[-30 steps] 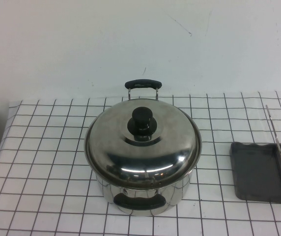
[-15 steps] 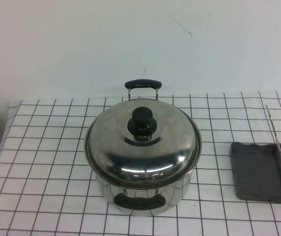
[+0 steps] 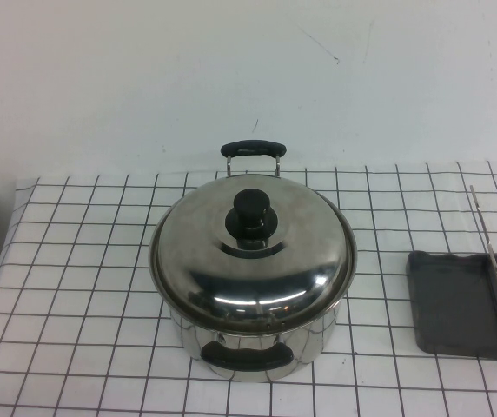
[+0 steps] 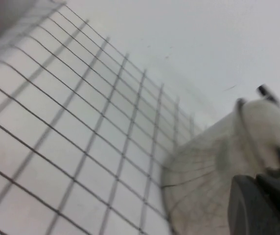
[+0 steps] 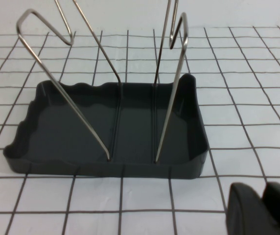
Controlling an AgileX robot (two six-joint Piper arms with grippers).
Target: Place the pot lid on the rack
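Note:
The shiny domed pot lid with its black knob sits closed on the steel pot in the middle of the table. At the table's right edge stands the rack, a dark grey tray with an upright wire frame. Only a bit of my left arm shows in the high view. In the left wrist view my left gripper is shut and empty, close beside the pot's wall. My right gripper is shut on nothing, just in front of the rack's front wall and its wires.
A white cloth with a black grid covers the table. The pot's two black handles point to the far wall and the near edge. A white wall runs close behind the table.

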